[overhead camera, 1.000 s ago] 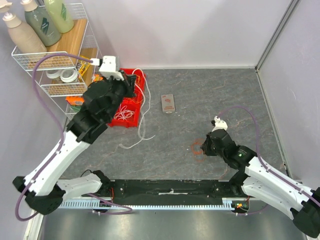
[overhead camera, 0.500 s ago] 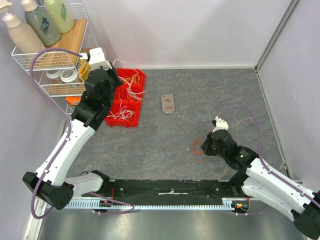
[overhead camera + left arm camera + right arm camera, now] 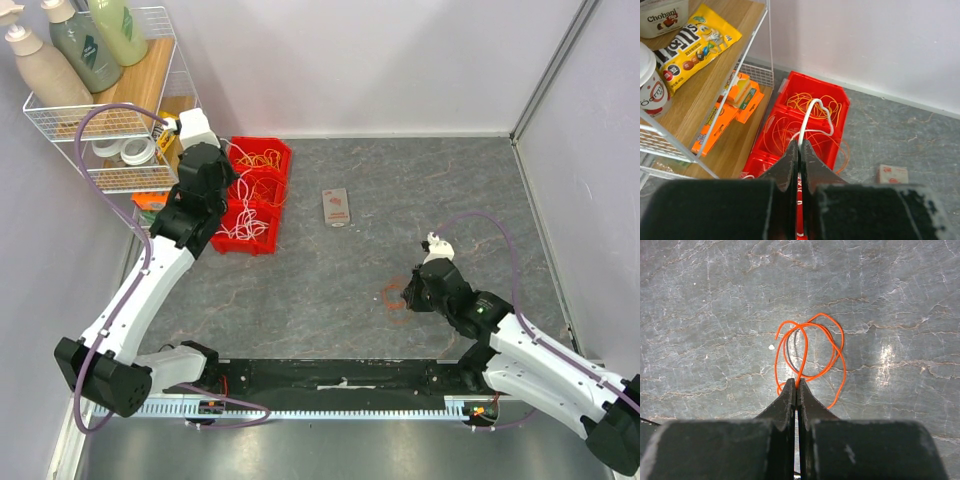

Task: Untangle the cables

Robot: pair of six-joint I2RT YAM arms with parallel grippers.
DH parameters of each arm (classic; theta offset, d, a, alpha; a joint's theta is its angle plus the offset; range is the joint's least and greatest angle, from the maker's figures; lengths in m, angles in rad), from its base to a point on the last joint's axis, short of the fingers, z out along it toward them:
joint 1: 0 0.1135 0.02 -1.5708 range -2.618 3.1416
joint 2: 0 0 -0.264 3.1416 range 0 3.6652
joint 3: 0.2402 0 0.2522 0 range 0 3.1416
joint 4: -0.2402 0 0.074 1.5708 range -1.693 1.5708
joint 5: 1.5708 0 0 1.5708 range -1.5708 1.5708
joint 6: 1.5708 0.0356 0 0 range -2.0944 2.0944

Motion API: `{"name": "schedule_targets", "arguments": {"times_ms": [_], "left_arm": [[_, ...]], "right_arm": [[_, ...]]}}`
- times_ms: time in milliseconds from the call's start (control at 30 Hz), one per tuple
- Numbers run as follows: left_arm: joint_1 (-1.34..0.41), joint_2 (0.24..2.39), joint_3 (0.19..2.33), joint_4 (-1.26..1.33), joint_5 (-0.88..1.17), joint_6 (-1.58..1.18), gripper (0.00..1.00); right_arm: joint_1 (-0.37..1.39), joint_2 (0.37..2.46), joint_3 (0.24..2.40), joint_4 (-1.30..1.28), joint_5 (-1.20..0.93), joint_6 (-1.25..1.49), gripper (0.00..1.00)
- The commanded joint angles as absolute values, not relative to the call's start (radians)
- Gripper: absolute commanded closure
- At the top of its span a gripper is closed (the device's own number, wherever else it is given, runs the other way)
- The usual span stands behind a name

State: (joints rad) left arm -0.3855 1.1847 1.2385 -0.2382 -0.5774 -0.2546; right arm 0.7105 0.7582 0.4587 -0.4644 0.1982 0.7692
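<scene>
Over on the left, my left gripper (image 3: pixel 799 148) is pinched tight on a white cable (image 3: pixel 815 101) that loops above the red bin (image 3: pixel 790 82). My right gripper (image 3: pixel 797 386) is clamped on an orange cable (image 3: pixel 804 352) coiled on the table (image 3: pixel 900 300) just ahead.

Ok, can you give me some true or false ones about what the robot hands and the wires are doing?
1. The left gripper is shut on a white cable above the red bin. True.
2. The right gripper is open and holds nothing. False: it is shut on an orange cable.
3. The red bin holds only blue cables. False: it holds orange and white cables.
4. A yellow M&M's bag lies on the shelf. True.
</scene>
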Motion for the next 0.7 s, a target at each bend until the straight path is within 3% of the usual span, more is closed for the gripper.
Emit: {"name": "schedule_targets", "arguments": {"times_ms": [0, 400, 667], "left_arm": [[-0.379, 1.154, 1.232, -0.216, -0.652, -0.278, 0.98], [-0.376, 0.917, 1.129, 0.036, -0.387, -0.166, 0.98], [-0.376, 0.899, 1.111, 0.114, -0.356, -0.124, 0.98]], "right_arm": [[0.707, 0.772, 0.468, -0.428, 0.192, 0.756, 1.0], [0.709, 0.792, 0.454, -0.396, 0.166, 0.759, 1.0], [0.709, 0.781, 0.445, -0.396, 0.16, 0.762, 1.0]]}}
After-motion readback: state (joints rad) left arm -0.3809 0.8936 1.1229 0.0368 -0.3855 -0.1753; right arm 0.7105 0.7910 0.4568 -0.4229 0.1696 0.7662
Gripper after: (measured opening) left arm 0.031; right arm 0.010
